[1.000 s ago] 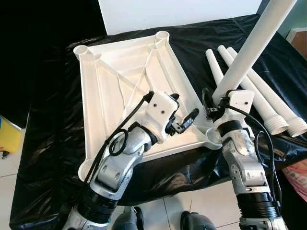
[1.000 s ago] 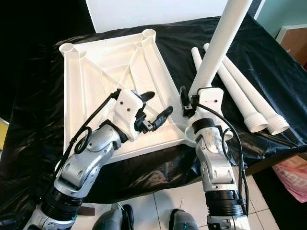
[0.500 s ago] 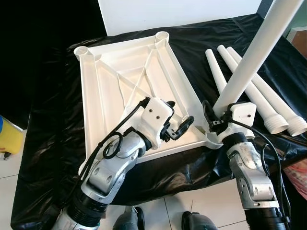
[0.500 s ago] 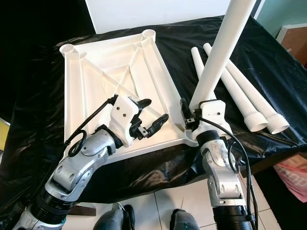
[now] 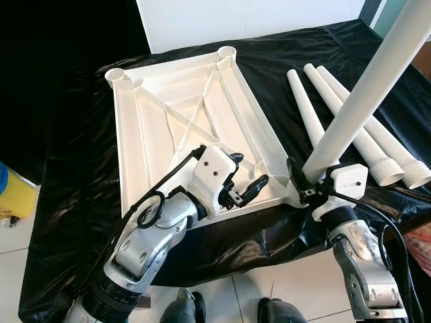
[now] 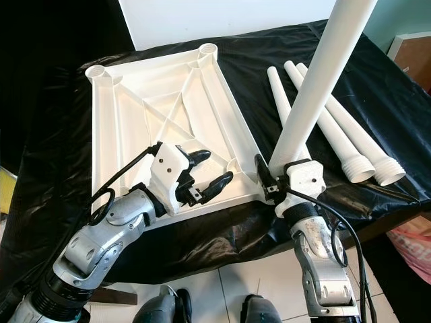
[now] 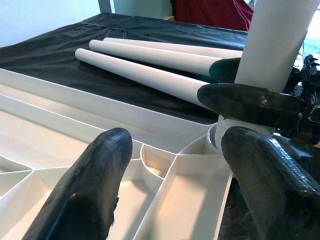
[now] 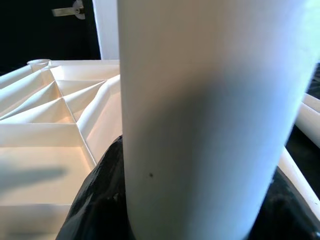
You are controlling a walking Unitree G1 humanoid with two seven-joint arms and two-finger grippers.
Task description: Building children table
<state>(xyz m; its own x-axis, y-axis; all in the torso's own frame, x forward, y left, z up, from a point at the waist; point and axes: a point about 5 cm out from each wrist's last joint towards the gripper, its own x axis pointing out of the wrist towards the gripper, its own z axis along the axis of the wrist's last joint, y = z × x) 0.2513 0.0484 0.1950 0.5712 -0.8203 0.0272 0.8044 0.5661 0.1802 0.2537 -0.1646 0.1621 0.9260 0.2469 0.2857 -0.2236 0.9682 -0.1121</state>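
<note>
The left pincer (image 7: 170,185) is hanging open over the ribbed white tabletop (image 7: 60,145). At upper right, a white leg (image 7: 275,45) is standing in the corner socket (image 7: 215,137).

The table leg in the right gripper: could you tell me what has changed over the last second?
The right gripper, still shut on the table leg, has sunk toward the near right corner socket of the tabletop, bringing the leg's foot down to it. The left gripper, still open, has drawn back toward the near edge. The three loose legs lie unmoved.
</note>
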